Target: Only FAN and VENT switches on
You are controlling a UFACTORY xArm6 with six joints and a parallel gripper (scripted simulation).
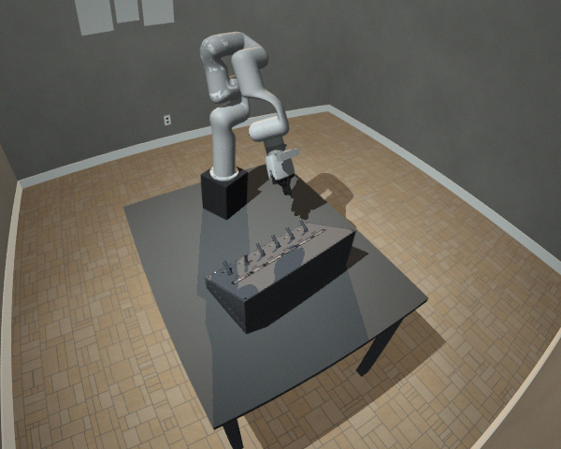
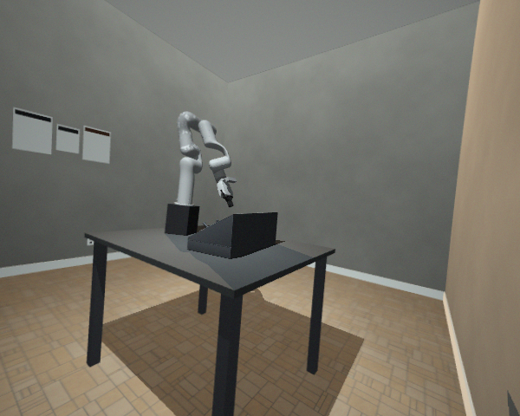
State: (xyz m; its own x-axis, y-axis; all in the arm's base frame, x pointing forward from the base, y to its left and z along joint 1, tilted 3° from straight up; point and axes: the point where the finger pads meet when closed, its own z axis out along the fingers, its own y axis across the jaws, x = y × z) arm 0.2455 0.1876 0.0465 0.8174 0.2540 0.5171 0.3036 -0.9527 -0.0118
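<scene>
A dark wedge-shaped console (image 1: 280, 272) lies on the black table, its sloped face turned toward the arm's base. A row of several small toggle switches (image 1: 266, 249) stands along that face above a strip of labels; the labels are too small to read, and I cannot tell which switches are on. From the exterior view only the console's back and side (image 2: 236, 233) show. My gripper (image 1: 285, 187) is shut and empty. It hangs in the air above the table, behind the console's right end and well clear of the switches; it also shows in the exterior view (image 2: 229, 202).
The arm's black base block (image 1: 224, 192) stands on the table's far edge, left of the gripper. The table (image 1: 266, 284) drops off on all sides to a wood floor.
</scene>
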